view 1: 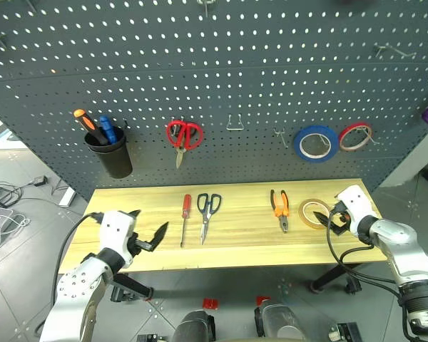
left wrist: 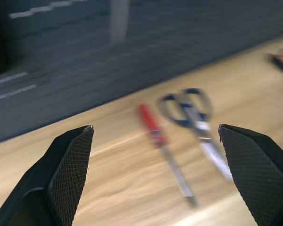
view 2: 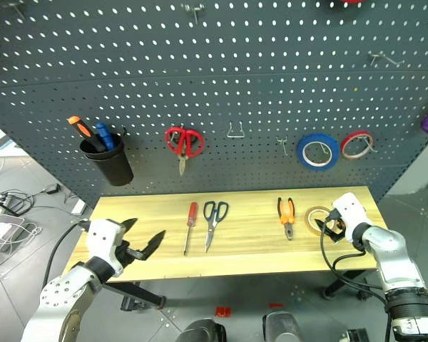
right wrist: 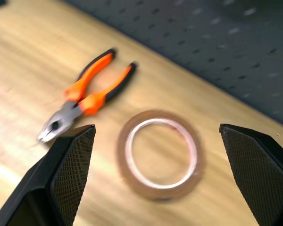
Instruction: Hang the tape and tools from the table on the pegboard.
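Both pincers, left gripper [view 1: 147, 226] and right gripper [view 1: 328, 216], stood released. Tape [view 1: 314, 213] lay just before the right; screwdriver [view 1: 185, 218], scissors [view 1: 207, 214], pliers [view 1: 280, 208] unhung on the table [view 1: 242, 239]; pegboard [view 1: 242, 64] waited.

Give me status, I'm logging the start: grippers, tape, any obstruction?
Left gripper open, right gripper open, both empty. Tape flat on table, pliers beside it. Nothing in the way.

grey tiled floor [view 1: 14, 235], cables perhaps.
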Motion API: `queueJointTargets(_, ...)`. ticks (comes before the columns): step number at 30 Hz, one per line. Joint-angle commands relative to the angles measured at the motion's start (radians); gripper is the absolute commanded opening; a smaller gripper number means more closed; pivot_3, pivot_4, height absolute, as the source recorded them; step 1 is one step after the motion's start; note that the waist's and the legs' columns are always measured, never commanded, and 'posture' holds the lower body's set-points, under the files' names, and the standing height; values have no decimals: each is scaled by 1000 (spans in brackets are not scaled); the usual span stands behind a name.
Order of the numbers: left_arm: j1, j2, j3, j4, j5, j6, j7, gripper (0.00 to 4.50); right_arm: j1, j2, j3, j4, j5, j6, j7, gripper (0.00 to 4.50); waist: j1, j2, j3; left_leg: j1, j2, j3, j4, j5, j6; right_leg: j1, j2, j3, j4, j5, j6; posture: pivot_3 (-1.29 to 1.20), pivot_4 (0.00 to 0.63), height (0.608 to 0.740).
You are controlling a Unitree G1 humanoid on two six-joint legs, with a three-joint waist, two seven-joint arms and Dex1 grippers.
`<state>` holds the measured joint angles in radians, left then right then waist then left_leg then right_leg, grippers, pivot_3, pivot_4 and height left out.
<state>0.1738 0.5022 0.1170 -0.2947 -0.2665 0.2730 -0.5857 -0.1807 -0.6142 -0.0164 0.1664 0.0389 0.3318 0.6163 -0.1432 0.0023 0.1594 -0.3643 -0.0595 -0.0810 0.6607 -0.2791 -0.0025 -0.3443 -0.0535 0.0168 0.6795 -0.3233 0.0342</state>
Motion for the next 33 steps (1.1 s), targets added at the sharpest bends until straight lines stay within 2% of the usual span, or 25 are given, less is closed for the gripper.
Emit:
queueJointTargets(1,-62,44,-73,-45,8,18,-75,4476,-44,0,23,-60,-12,109,-6,4500,-4,-4,18,0,0,0,0,0,0,-1,0,0,0,0,0,-353,217,740)
queueJointTargets(5,-158,85,-169,-33,22,56,-150,4476,-145,25,54,15,-26,204,-22,4500,-23,-7,52,-5,1,3,0,0,0,-7,0,2,0,2,0,-367,269,740)
queueJointTargets(9,-240,109,-270,-25,61,53,-214,4476,-279,34,127,170,-67,221,12,4500,-47,-10,92,-12,1,3,0,0,1,-13,0,1,1,4,0,-354,311,740)
queueJointTargets(14,-287,100,-367,-42,77,59,-268,4476,-442,54,216,425,-118,157,83,4500,-67,-11,120,-29,2,6,2,0,2,-29,0,2,1,4,0,-343,334,740)
queueJointTargets(19,-316,81,-426,-38,108,57,-269,4476,-581,106,267,687,-168,58,115,4500,-79,-15,139,-33,2,7,4,-2,5,-32,0,2,1,4,0,-327,334,740)
queueJointTargets(22,-321,74,-439,-37,114,56,-268,4500,-638,123,300,807,-200,14,164,3973,-78,-16,140,-32,2,7,5,-2,5,-31,0,2,1,5,1,-324,326,740)
queueJointTargets(27,-325,69,-446,-36,112,56,-273,4500,-688,143,341,916,-260,-71,176,2354,-78,-16,140,-31,2,7,6,-1,5,-30,0,2,2,5,2,-316,302,740)
queueJointTargets(33,-328,51,-426,-32,100,54,-271,4500,-665,141,311,878,-259,-87,177,448,-78,-17,137,-31,2,7,11,-1,5,-29,0,2,2,8,6,-337,269,740)
